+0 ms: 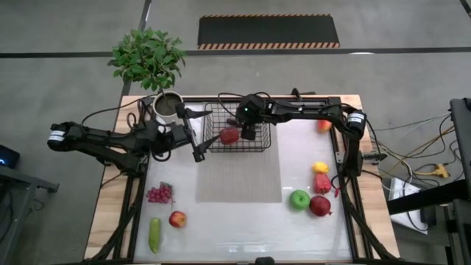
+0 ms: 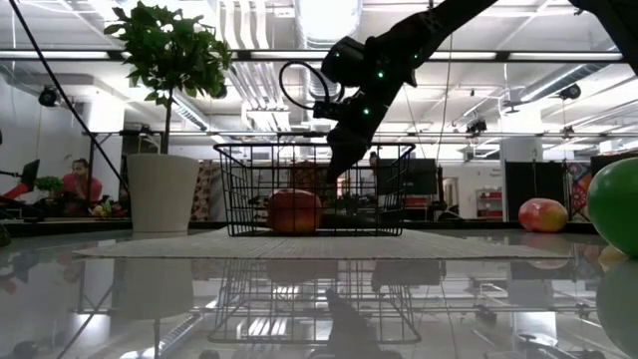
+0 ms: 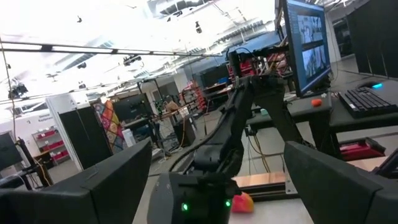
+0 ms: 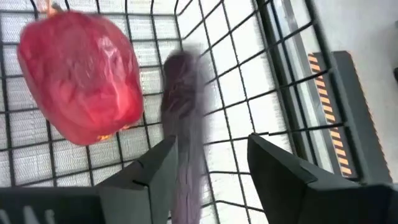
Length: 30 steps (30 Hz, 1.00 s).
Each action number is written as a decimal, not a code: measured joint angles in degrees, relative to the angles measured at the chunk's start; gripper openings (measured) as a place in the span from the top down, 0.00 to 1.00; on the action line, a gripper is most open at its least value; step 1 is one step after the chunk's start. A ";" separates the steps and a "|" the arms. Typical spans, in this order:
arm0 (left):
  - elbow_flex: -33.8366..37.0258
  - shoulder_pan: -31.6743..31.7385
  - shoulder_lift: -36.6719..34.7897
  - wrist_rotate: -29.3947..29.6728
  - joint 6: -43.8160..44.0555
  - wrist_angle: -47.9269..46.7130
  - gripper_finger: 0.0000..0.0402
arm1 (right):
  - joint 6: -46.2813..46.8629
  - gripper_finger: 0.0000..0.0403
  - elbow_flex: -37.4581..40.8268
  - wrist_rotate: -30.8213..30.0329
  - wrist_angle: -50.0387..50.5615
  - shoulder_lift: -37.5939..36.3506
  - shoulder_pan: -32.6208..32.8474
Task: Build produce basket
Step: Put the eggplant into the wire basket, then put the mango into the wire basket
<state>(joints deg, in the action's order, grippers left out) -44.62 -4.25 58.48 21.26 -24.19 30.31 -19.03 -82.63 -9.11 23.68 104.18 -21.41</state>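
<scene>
The right pincer (image 1: 250, 133) hangs released inside the basket (image 1: 260, 143) at the worktop's far middle, above a dark eggplant (image 4: 183, 118) beside a red pepper (image 4: 78, 74), while the left pincer (image 1: 193, 132), released, waits just left of the basket.

No text, label, brand, number or sign can be read in any of the views. The flat dark computer monitor (image 3: 309, 38) in the left wrist view shows window content too small to make out, and the black floor mat with orange-striped edges (image 1: 268, 32) in the high view bears only stripes, no lettering.
</scene>
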 joint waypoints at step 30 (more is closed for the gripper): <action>-0.09 -0.09 3.67 -0.04 14.65 -19.74 0.13 | 26.86 0.49 -1.11 0.37 30.52 -27.27 5.03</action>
<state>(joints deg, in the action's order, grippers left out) -44.71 -4.34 62.15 21.21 -9.54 10.56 7.84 -83.74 -8.74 54.20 76.92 -16.38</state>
